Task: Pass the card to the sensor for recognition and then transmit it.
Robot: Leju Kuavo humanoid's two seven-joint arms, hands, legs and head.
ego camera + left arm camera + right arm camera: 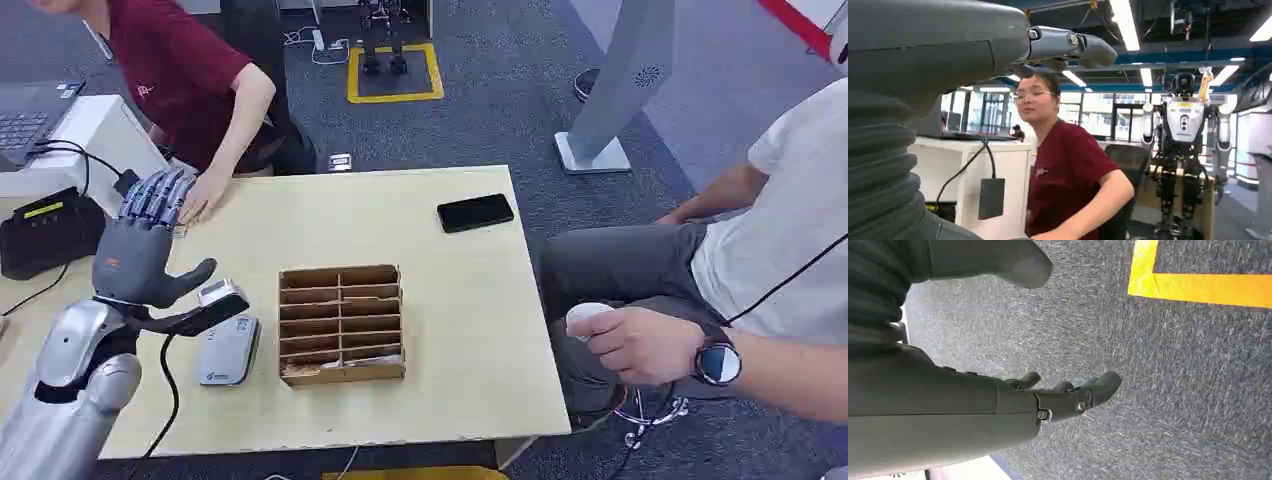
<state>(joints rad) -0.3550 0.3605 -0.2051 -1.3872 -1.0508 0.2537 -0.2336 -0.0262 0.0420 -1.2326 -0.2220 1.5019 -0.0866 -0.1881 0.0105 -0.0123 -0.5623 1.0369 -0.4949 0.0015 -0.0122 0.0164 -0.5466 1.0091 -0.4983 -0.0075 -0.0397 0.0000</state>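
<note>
The left hand (140, 255) is raised palm-down over the desk (470, 300), fingers spread, thumb out, holding nothing. I cannot make out the card. Just beside the thumb lies the sensor (228, 350), a flat pale-grey pad with rounded corners; its long axis runs away from the robot. Beyond it stands a cardboard divider box (342, 323). Just past the fingertips a person's hand (203, 197) rests on the pale wood desk. The right hand (1068, 397) hangs over grey carpet (1173, 390) near a yellow floor line (1198, 287), fingers loosely apart and holding nothing.
</note>
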